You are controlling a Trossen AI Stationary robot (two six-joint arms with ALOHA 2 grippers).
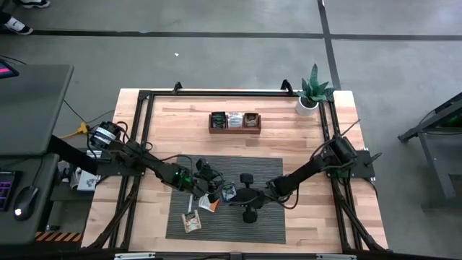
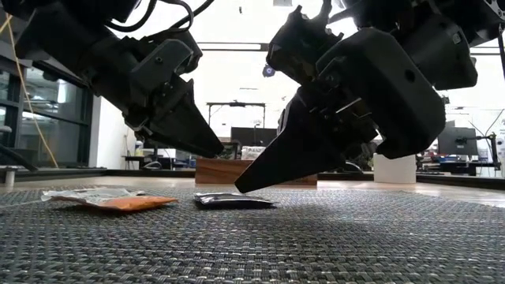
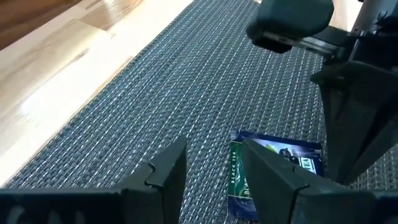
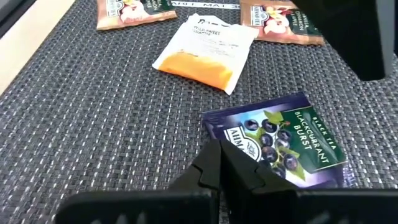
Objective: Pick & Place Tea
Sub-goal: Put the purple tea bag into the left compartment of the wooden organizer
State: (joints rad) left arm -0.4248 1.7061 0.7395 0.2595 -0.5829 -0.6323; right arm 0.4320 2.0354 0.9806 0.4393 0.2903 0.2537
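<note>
Blackcurrant sachet (image 4: 283,146) flat on mat (image 4: 93,124): light, thin, slick foil. Pinch raised edge. Left gripper (image 3: 214,171) spread above it; right gripper (image 4: 221,163) pressed together, empty.

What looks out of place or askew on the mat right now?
The orange and white sachet looks crumpled and lies at an angle on the mat, unlike the flat blackcurrant sachet beside it. Nothing seems spilled.
</note>
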